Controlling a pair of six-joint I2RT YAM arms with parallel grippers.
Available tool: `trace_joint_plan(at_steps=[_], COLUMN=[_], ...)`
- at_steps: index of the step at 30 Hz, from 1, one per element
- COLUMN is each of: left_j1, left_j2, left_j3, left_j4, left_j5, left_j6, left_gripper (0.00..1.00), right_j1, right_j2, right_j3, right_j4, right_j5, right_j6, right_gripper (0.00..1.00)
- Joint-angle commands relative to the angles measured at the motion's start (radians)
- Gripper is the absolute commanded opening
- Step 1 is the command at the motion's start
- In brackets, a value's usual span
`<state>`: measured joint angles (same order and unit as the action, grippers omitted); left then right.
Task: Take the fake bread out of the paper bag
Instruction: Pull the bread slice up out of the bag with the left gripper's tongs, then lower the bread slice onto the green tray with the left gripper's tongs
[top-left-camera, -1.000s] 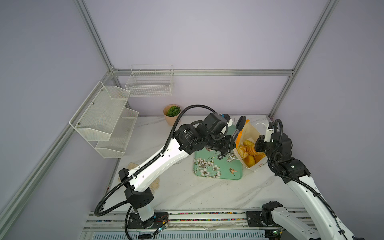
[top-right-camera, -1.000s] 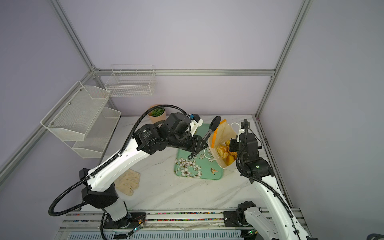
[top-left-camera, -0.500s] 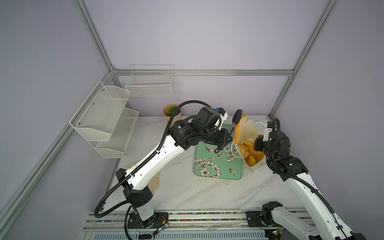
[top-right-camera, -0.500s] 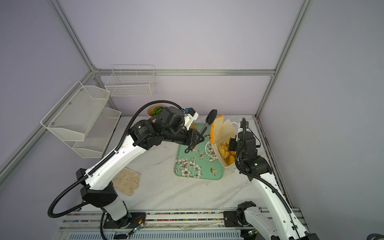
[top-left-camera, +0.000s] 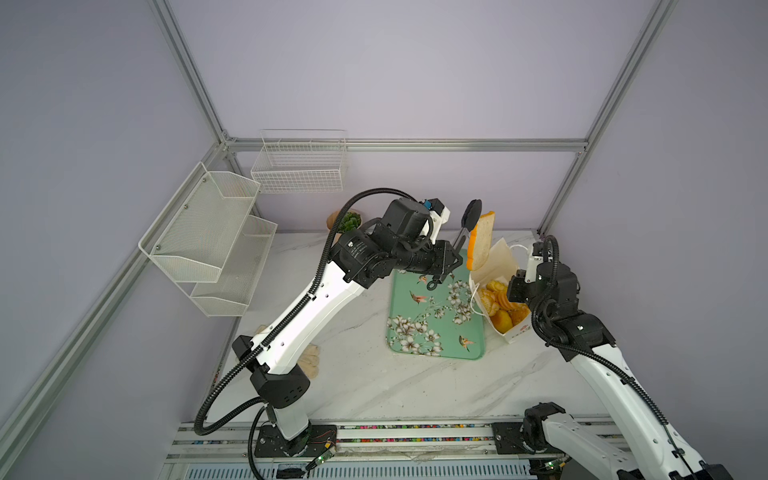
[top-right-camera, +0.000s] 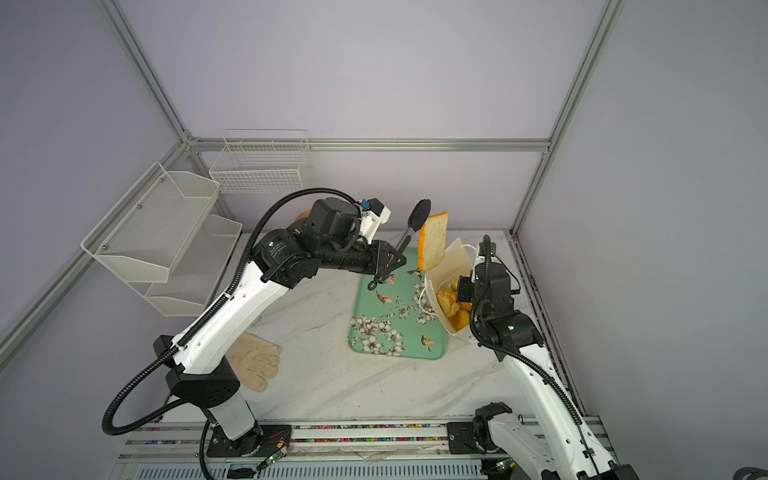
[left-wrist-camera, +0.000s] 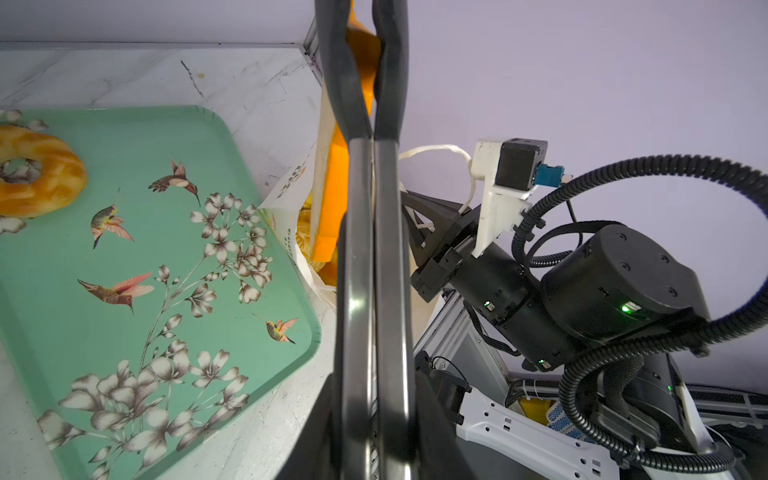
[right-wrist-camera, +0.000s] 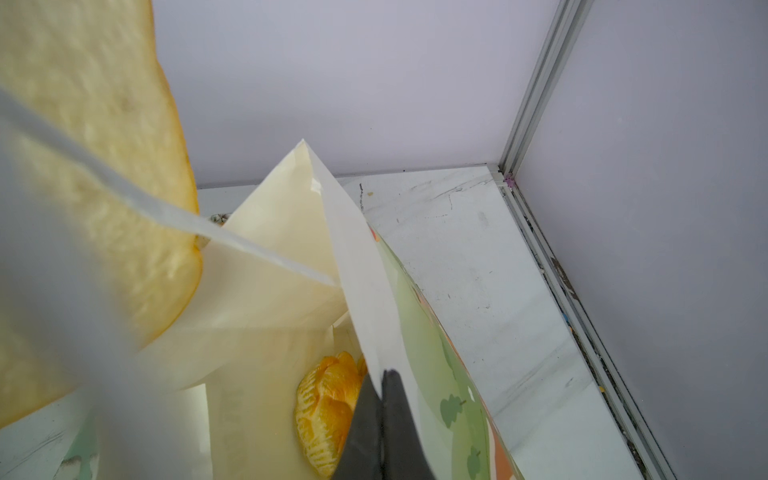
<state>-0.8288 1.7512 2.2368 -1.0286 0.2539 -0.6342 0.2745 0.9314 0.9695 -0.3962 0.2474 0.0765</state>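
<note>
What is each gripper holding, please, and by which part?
Left gripper: tongs near the handle end, pinching the toast slice. Right gripper: paper bag's rim.

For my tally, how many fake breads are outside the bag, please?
2: white toast slice in black tongs above the white paper bag; golden ring donut on the green floral tray. More may be hidden.

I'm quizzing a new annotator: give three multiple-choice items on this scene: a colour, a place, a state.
1. What colour is the tray? A red; B black; C mint green.
2. Where is the toast slice? A held up over the paper bag's mouth; B lying at its bottom; C flat on the tray.
3. The right tool is: A wide open; B shut on the bag's edge; C holding the toast.
Key: C, green in both top views; A, tongs hold it aloft; B, its tips pinch the paper.
</note>
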Motion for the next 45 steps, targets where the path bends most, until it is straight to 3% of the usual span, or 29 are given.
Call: trace_joint_plan(at_steps=[1, 21, 35, 45], left_j1=[0.041, 0.173, 0.198, 0.213], left_j2=[-0.032, -0.056, 0.015, 0.071], left_j3=[0.072, -0.238, -0.497, -0.697], left_j4=[0.09, 0.248, 0.525, 0.801], left_j5=[0.02, 0.074, 0.105, 0.144], left_j6=[0.036, 0.043, -0.043, -0.179], left_gripper=[0.0, 0.0, 0.0, 0.0], right_j1=[0.001, 0.0, 0.0, 0.0], right_j2=[0.006, -0.023, -0.042, -0.044], right_j3=[0.011, 0.044, 0.038, 0.035], right_j4=[-0.016, -0.041, -0.054, -0.06], right_j5=[0.01, 0.028, 0.038, 0.04], right_j6=[-0.002, -0.019, -0.042, -0.044], right_gripper=[0.0, 0.0, 0.0, 0.0])
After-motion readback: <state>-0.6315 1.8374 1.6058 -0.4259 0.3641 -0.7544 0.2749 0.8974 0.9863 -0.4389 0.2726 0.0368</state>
